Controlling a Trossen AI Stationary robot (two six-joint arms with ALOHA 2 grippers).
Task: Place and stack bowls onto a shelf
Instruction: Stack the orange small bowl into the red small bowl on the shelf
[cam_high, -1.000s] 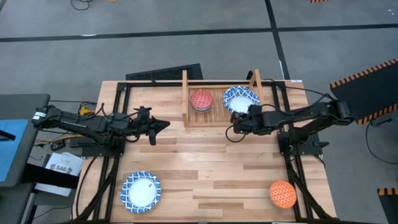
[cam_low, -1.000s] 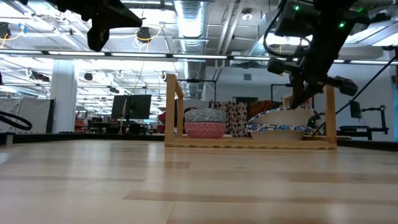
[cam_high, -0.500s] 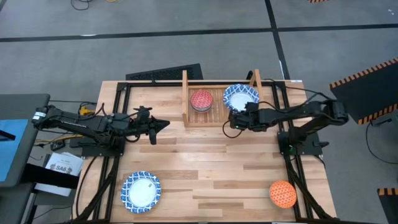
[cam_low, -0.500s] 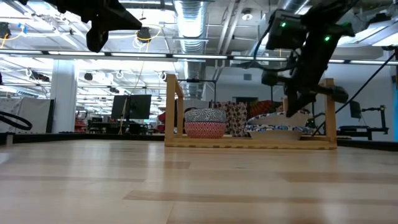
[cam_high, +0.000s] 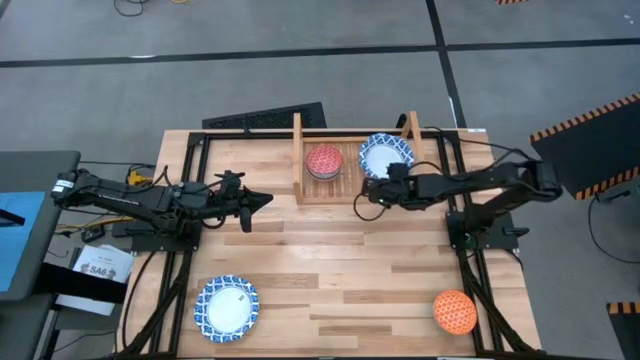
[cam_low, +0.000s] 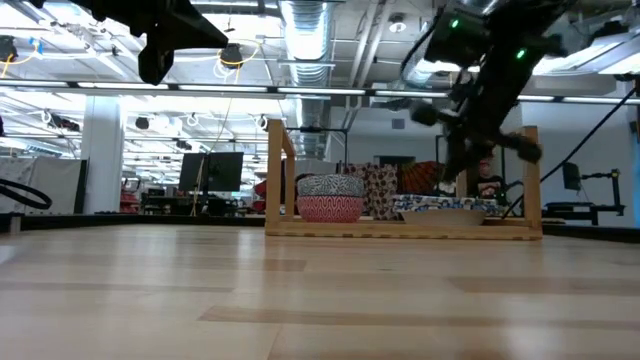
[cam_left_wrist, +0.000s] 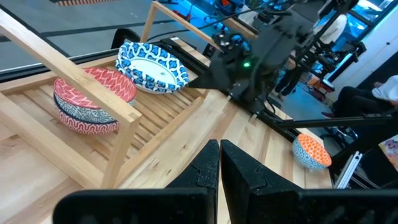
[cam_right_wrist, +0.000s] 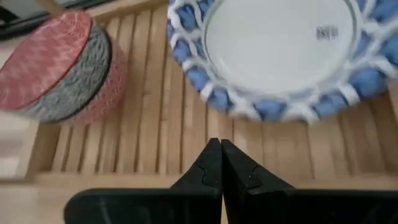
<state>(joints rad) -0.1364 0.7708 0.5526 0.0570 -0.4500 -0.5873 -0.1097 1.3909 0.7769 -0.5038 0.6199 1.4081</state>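
The wooden shelf (cam_high: 352, 186) stands at the table's far edge. On it, a red bowl sits on top of a small stack (cam_high: 324, 160) (cam_right_wrist: 62, 68), and a white bowl with a blue patterned rim (cam_high: 385, 155) (cam_right_wrist: 280, 50) lies flat beside it. My right gripper (cam_high: 363, 197) (cam_right_wrist: 219, 155) is shut and hovers over the shelf's near rail, just short of the white bowl. My left gripper (cam_high: 266, 200) (cam_left_wrist: 219, 163) is shut and waits above the table to the left of the shelf. Another white-and-blue bowl (cam_high: 226, 308) and an orange bowl (cam_high: 454, 311) rest on the table near its front edge.
A black metal frame (cam_high: 190, 150) runs around the table. The shelf's two upright side boards (cam_low: 273, 175) (cam_low: 531, 180) close in the bowls. Bare wood lies between the shelf and the two near bowls.
My right gripper has drawn back from the white bowl's near rim and moved toward the table's left along the shelf's near rail. The white bowl stood tilted a second ago, with its right side raised. It has now settled flat on the shelf.
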